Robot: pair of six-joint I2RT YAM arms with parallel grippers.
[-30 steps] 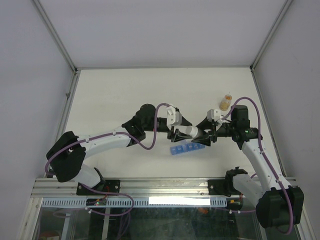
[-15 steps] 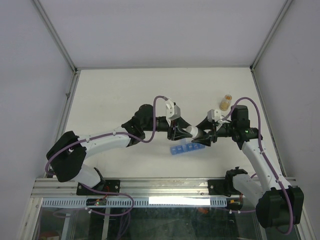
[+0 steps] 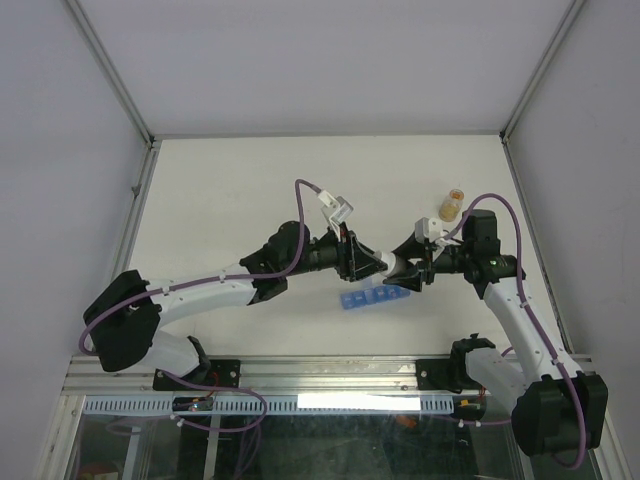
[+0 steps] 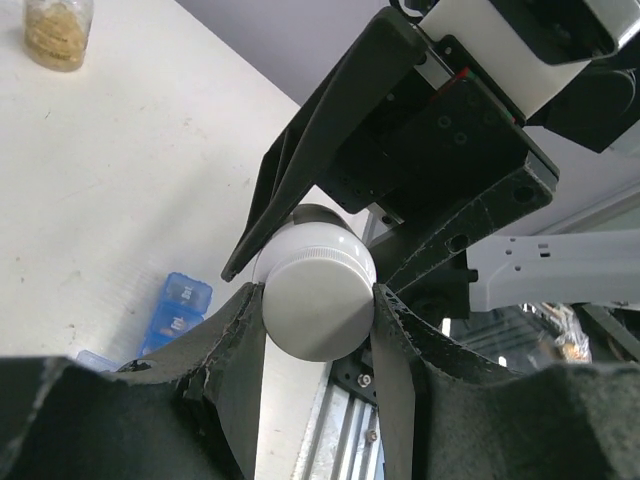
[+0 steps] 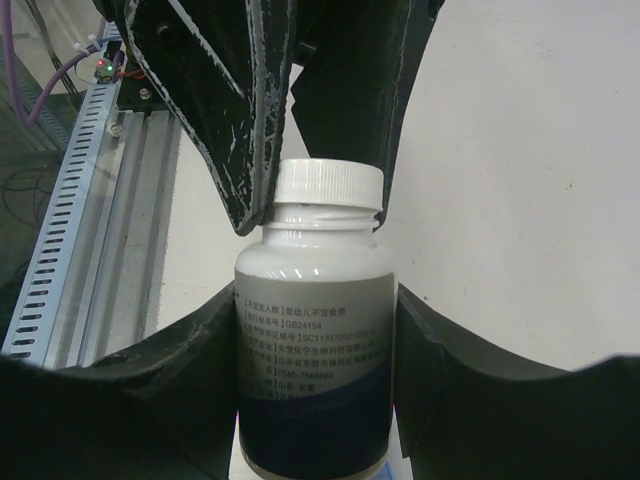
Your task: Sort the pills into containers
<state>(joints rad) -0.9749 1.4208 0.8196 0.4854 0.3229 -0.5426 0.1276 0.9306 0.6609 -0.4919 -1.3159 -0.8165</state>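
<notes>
**Holding arrangement.** The right end effector (image 5: 315,335) pinches the body of the white bottle (image 5: 312,400) and holds it clear of the table (image 3: 230,190), neck pointing at the opposite arm. The left end effector (image 4: 318,325) is pressed onto the ribbed screw cap (image 4: 318,300), one finger on each side. One arm fixes the body while the other grips the closure. Judged from this, the step in hand is unscrewing the cap, which is seated on the neck.

**Containers and contents.**
- Pill organiser strip (image 3: 375,296): translucent blue, lying on the table directly beneath both end effectors. It cannot be told whether its cells hold anything.
- White bottle: opaque, contents not visible.
- Small amber jar (image 3: 453,204): stands beyond the right end effector and holds tan granular material.

No loose pills are visible.
</notes>
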